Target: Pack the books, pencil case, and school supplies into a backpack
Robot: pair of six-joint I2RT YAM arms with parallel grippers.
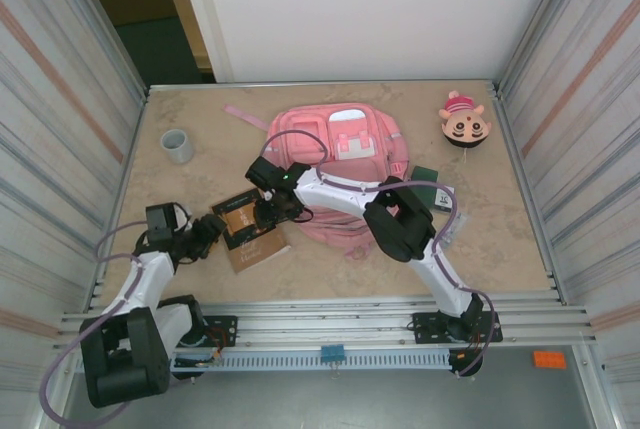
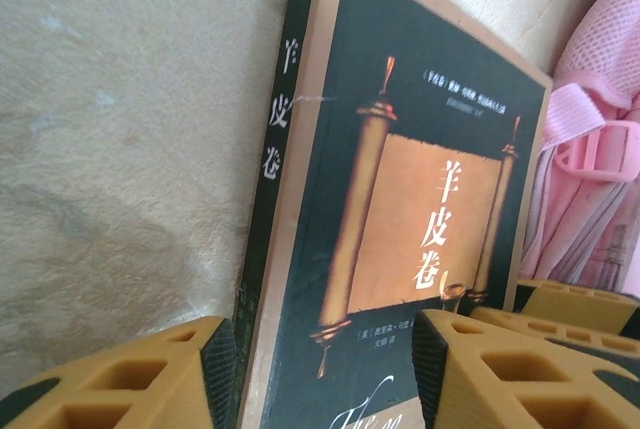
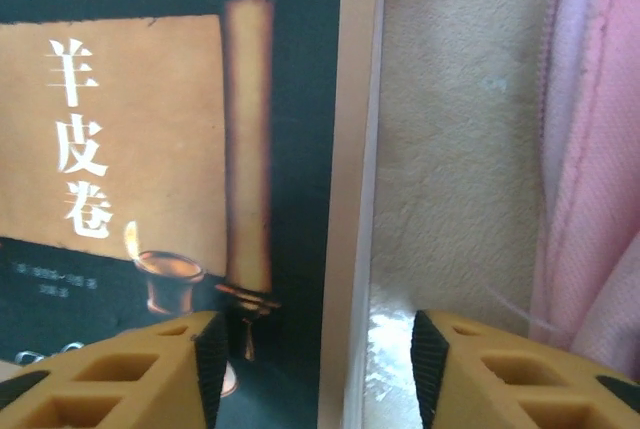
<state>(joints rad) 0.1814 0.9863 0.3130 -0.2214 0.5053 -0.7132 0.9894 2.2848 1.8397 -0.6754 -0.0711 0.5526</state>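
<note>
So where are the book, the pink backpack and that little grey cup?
book (image 2: 420,219), left wrist view, on the scroll picture on its cover.
backpack (image 1: 345,139), top external view, on its front pocket.
cup (image 1: 178,146), top external view, on its open top.

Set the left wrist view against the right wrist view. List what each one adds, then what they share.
Left wrist view adds: the thin orange-brown book's dark spine with white characters, both rollers of its scroll picture, and the soft pink backpack's mesh and strap.
Right wrist view adds: a strip of beige marbled tabletop between the book's long edge and the backpack's smooth fabric.
Shared: book, backpack, tabletop, and yellow fingers standing open across a book edge, the left gripper in its view and the right gripper in its own.
</note>
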